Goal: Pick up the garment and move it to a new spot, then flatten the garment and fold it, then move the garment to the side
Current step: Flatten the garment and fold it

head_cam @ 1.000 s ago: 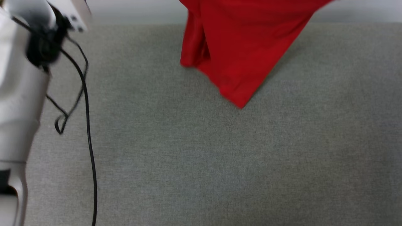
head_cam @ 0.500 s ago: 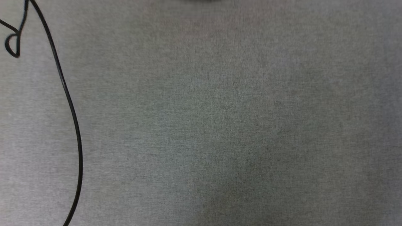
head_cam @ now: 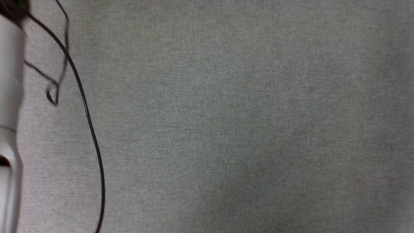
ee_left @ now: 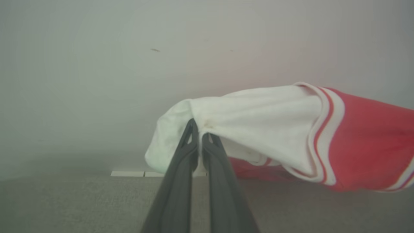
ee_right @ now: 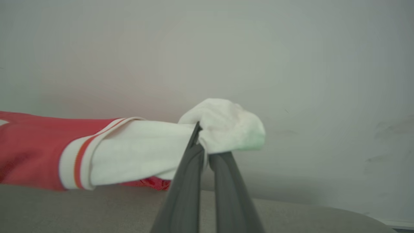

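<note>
Garment (ee_left: 365,142): a red jersey with white short sleeves, held up above the grey fabric-covered worktop (head_cam: 226,129). Its long axis runs sleeve to sleeve, roughly level with the worktop surface, and the sleeve ends point outward.

Left hand (ee_left: 199,129): its fingers are clenched on the bunched end of one white sleeve (ee_left: 258,119). Red-and-white striped trim marks the seam where that sleeve meets the red body.

Right hand (ee_right: 203,142): its fingers are clenched on the other white sleeve (ee_right: 139,145), with cloth bulging over the fingertips. The red body (ee_right: 29,145) extends away from it over the worktop.

The lowest red folds hang close to the worktop; whether they touch it cannot be told.

In the head view, a pale forearm (head_cam: 9,97) and a black cable (head_cam: 90,129) hang over the worktop's left side.
</note>
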`<state>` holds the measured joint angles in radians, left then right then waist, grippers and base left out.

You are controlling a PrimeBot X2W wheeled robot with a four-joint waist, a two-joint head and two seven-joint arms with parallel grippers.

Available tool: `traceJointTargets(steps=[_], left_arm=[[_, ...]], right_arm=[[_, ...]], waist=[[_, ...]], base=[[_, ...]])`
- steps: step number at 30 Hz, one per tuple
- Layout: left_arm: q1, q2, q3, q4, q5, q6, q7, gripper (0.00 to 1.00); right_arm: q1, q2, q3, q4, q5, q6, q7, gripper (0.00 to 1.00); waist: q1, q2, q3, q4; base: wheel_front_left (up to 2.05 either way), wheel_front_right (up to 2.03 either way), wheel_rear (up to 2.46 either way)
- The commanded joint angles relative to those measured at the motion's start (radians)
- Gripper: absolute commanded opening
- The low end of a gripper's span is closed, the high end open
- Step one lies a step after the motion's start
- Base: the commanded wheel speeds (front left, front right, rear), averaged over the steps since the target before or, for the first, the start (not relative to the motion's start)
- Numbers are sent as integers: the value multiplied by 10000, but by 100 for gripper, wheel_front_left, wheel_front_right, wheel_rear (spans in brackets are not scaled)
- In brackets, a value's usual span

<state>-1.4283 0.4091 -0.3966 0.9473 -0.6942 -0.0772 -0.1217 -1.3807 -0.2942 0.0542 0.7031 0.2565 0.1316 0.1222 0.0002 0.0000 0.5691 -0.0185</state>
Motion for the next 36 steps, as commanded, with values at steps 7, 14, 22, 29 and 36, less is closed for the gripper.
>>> traceJointTargets(steps=[7,14,22,29,36], left_arm=[[2651,-70,88,446,-752,-417,-618,0],[5633,-3,243,104,-1381,-478,-1226,0],[8613,130,329,-1136,-1433,-332,-1419,0],[10993,234,304,-2570,-1494,358,-1360,0],[13268,621,199,-4395,-1717,1133,-737,0]], right_arm=[[2864,-190,279,373,899,-19,-611,0],[6072,-516,105,-55,1701,-25,-991,0],[9728,-379,-968,-1742,1975,-36,-615,0],[12817,582,-2166,-3973,1422,-36,430,0],[15415,1855,-3165,-6033,656,-33,1524,0]], waist=[[-2,0,-877,49],[-2,0,-2039,168],[-2,0,-3191,399],[-2,0,-4160,448],[-2,0,-4879,471]], base=[[0,0,0],[0,0,0],[0,0,0],[0,0,0],[0,0,0]])
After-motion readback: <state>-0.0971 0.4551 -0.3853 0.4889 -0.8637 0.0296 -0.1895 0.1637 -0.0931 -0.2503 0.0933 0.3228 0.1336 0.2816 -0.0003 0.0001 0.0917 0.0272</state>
